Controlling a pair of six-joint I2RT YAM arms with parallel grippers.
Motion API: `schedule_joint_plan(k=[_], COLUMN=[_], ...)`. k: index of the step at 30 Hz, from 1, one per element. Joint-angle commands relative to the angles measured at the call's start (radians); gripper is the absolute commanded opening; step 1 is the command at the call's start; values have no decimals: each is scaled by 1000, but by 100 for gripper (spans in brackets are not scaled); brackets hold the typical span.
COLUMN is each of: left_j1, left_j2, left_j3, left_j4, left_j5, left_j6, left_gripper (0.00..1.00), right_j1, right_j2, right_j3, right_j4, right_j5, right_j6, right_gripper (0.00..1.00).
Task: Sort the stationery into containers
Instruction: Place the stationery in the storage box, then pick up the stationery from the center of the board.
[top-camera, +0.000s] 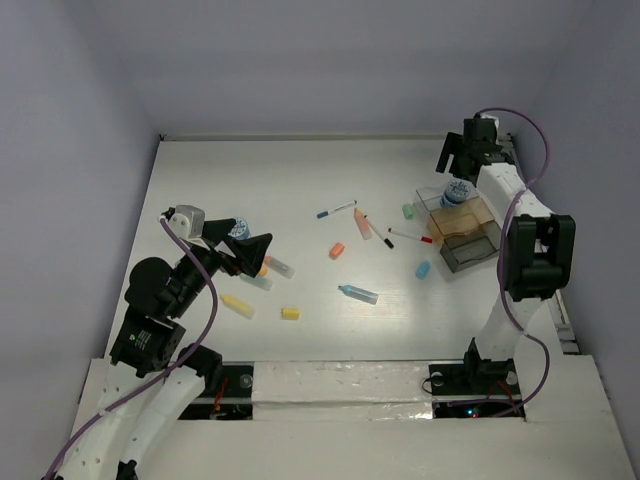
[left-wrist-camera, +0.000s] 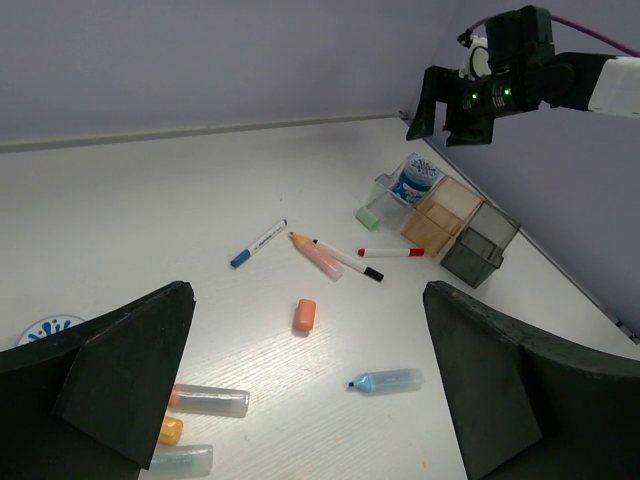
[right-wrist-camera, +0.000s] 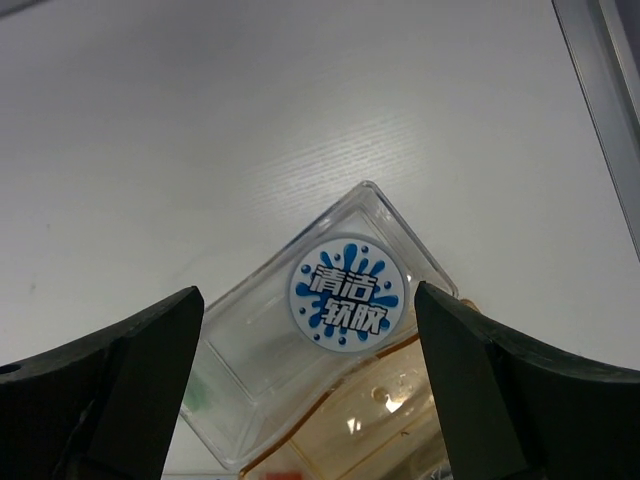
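Top external view, nearest first: yellow stick (top-camera: 238, 306) and small yellow eraser (top-camera: 290, 313) flat on the white table (top-camera: 300, 170) towards the near left, apart from each other. Just beyond them, left gripper (left-wrist-camera: 306, 292) high over the table, fingers spread wide, nothing held. Close by its left finger in the left wrist view: clear-capped marker (left-wrist-camera: 208, 400), paler marker (left-wrist-camera: 180, 460) and small orange piece (left-wrist-camera: 168, 431) between the two. Round blue-and-white roll (top-camera: 238, 229) flat on the table right beside that gripper in the top view, half hidden behind a finger in the left wrist view.

Further in, around the middle: blue marker (top-camera: 358, 293), orange eraser (top-camera: 337, 250), and off to the right blue eraser (top-camera: 423, 270), near the tray. Beyond these, a loose cluster: blue-capped pen (top-camera: 336, 210) on its own, orange highlighter (top-camera: 362, 223) with black-capped pen (top-camera: 378, 232) lying against it, red-capped pen (top-camera: 411, 237) pointing towards the tray, green eraser (top-camera: 408, 212) just beside the tray's clear end.

Far right: tray (top-camera: 468, 255) with three compartments in a row, dark grey nearest, brownish in the middle, clear farthest. Second roll (right-wrist-camera: 345, 305) inside the clear compartment, flat, printed face up. Right gripper (right-wrist-camera: 308, 300) directly above it, fingers parted wide to either side, clear of the roll and grasping nothing
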Motion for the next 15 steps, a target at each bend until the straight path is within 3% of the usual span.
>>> schedule_joint_plan(k=[1,7,15], left_j1=[-4,6,59], left_j2=[3,4,4], left_j3=[-3,0,14], left_j4=[38,38,-3], left_j5=[-2,-27,-183], left_j6=[7,0,-23], left_gripper=[99,99,99], right_j1=[-9,92,560], right_j2=[-36,-177,-158], right_j3=[65,-42,-67], right_j4=[40,148,274], right_j5=[-37,-269,-476], right_j6=[3,-17,-60], right_gripper=[93,100,100])
